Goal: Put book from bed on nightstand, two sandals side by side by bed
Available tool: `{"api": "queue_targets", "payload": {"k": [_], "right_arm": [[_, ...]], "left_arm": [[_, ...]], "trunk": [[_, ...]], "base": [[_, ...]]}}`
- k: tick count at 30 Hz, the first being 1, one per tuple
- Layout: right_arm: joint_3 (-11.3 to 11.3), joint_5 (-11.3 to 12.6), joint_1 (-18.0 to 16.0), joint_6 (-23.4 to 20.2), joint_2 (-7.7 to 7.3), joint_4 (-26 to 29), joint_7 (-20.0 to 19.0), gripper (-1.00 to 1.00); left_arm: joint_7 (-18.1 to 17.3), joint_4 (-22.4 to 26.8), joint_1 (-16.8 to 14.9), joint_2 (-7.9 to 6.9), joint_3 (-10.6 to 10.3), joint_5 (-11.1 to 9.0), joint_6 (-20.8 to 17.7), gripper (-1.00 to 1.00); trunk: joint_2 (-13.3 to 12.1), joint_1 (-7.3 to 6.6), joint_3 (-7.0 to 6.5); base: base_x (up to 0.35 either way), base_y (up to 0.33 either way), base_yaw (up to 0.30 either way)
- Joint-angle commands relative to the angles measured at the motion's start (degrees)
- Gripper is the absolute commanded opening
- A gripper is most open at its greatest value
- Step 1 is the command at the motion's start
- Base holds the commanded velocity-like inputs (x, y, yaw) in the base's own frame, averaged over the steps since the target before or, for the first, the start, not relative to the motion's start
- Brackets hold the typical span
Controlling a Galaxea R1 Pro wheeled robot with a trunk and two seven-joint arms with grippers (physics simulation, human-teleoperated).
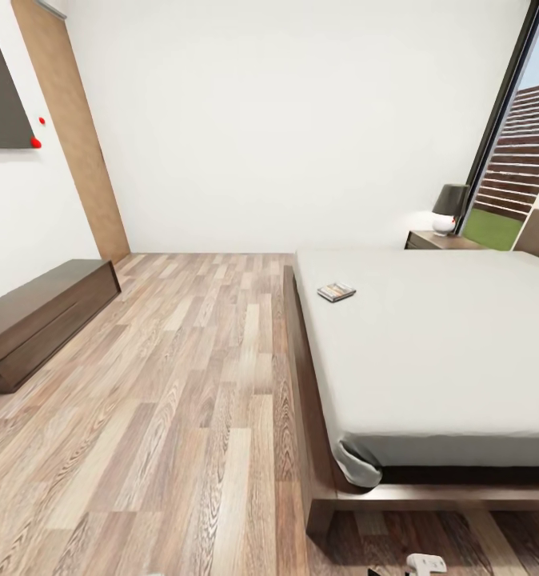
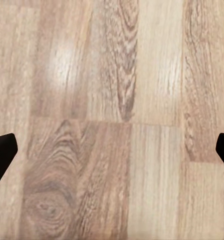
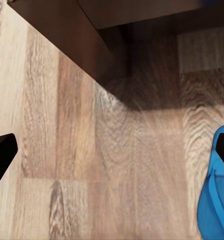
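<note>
Both arms hang low with their wrist cameras aimed straight down at the floor (image 2: 112, 120). In the left wrist view the left gripper (image 2: 112, 152) has its dark fingers (image 2: 2, 152) spread wide at the two edges of the picture, released, with nothing but wood planks between them. In the right wrist view the right gripper (image 3: 112, 155) is spread the same way, fingers (image 3: 2, 155) released and holding nothing; it hovers over the floor just beside the dark corner of the bed (image 3: 67, 35) frame, and a bright blue sandal (image 3: 216, 200) lies on the planks by one fingertip, whether touching it I cannot tell.

The head view gives the room instead: the book (image 1: 336, 292) lies flat on the pale grey mattress, near the edge closest to the open floor and well apart from the nightstand (image 1: 437, 240), which stands beyond the far corner of the bed and carries a lamp (image 1: 449, 210). A low dark cabinet (image 1: 41, 316) sits against the left wall
</note>
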State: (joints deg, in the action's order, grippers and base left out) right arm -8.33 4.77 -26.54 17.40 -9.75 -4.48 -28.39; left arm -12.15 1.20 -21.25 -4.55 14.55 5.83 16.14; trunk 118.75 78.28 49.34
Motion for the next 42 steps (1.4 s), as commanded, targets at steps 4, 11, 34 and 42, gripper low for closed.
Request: {"api": "queue_targets", "payload": {"k": [4,11,34,42], "right_arm": [[-0.19,0.5,-0.09,0.18,-0.1,-0.27,-0.44,1.0],[-0.19,0.5,-0.09,0.18,-0.12,-0.27,-0.44,1.0],[-0.19,0.49,-0.09,-0.15,-0.01,-0.27,-0.58,1.0],[-0.19,0.5,-0.09,-0.25,-0.01,-0.27,-0.61,1.0]], "left_arm": [[0.73,-0.06,-0.02,0.05,0.48,0.81,0.21,1.0],[0.89,-0.06,-0.02,0.07,0.47,0.85,0.23,1.0],[0.89,-0.06,-0.02,0.16,0.49,0.85,0.3,1.0],[0.9,-0.06,-0.02,0.16,0.55,0.85,0.3,1.0]], "trunk": [[-1.59,-0.89,-0.67],[-4.4,-2.43,-1.93],[-4.8,-2.65,-2.11],[-4.8,-2.65,-2.11]], "base": [[0.0,0.0,0.0],[0.0,0.0,0.0],[0.0,0.0,0.0],[0.0,0.0,0.0]]}}
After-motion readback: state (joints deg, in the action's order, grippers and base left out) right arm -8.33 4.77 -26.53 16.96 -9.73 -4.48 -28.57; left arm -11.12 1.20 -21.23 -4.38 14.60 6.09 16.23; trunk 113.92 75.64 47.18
